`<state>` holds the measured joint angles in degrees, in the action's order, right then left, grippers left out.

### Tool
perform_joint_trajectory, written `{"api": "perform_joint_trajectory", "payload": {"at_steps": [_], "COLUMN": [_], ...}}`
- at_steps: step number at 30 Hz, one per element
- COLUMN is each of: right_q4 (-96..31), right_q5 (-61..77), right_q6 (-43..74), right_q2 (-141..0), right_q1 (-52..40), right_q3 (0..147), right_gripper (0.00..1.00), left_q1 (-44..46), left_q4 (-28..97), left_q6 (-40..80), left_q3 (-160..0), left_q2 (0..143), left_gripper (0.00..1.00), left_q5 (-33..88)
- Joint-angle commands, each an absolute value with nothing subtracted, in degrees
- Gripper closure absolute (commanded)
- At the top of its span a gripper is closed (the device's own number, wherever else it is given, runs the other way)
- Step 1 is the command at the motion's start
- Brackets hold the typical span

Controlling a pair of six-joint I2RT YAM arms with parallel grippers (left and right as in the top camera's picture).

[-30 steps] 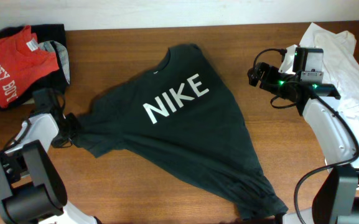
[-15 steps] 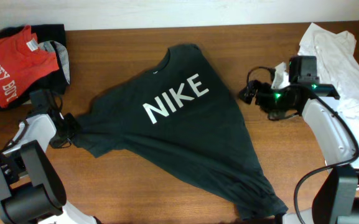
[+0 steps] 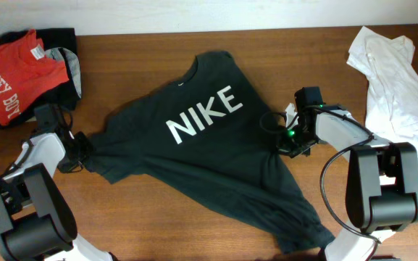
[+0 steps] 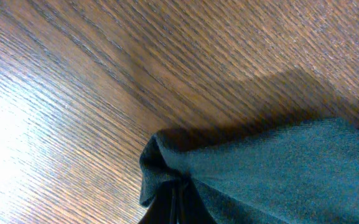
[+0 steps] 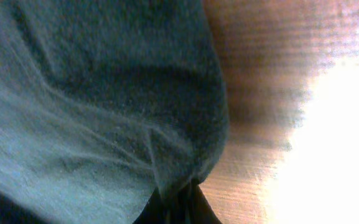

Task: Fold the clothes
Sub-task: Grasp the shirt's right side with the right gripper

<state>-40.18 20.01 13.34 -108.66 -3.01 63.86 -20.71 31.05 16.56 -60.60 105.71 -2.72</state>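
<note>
Overhead: 1 black NIKE T-shirt [image 3: 209,156] spread print-up mid-worktop [image 3: 158,228], left gripper [image 3: 80,148] at its left sleeve, right gripper [image 3: 287,141] at its right edge; left wrist: gripper closed on a bunched dark fold; right wrist: gripper pinching a gathered fold beside bare wood.

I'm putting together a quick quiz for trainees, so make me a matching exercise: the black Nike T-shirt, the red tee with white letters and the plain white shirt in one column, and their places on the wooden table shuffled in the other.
Things
1. black soft T-shirt with white NIKE lettering
2. red tee with white letters
3. plain white shirt

Places on the wooden table
A. far right corner
B. spread across the middle
C. far left corner

Pairs: 1-B, 2-C, 3-A
</note>
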Motion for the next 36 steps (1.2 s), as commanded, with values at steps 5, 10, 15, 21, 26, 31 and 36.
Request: {"api": "perform_joint_trajectory", "payload": {"at_steps": [5,10,15,21,26,31,36], "right_q4": [-39.7,-51.6,-68.6,-63.4,-50.0,-41.1,-34.0], "right_q5": [9.3,10.4,16.1,15.7,14.9,14.5,13.3], "right_q6": [12.3,12.5,15.6,15.5,19.4,22.0,24.0], "right_q2": [-110.3,-110.3,-110.4,-111.2,-114.2,-114.2,-114.9], "right_q1": [-3.3,-2.9,-8.1,-10.8,-10.9,-8.7,-8.4], "right_q3": [102.2,115.2,111.1,100.5,85.9,81.3,81.1], "right_gripper": [0.96,0.01,0.01,0.01,0.01,0.01,0.01], "left_q1": [-21.1,-21.1,-21.1,-21.1,-21.1,-21.1,-21.1], "left_q4": [31.7,31.7,32.1,33.1,33.2,33.2,33.0], "left_q6": [17.3,17.3,17.3,17.3,17.3,17.3,17.3], "left_q3": [-58.7,-58.7,-58.7,-58.5,-58.5,-58.5,-58.5], "left_q2": [109.1,109.1,109.1,109.1,109.1,109.1,109.1], "left_gripper": [0.99,0.99,0.98,0.98,0.98,0.98,0.98], "left_q5": [-2.3,-2.0,0.7,0.7,0.7,0.7,0.7]}}
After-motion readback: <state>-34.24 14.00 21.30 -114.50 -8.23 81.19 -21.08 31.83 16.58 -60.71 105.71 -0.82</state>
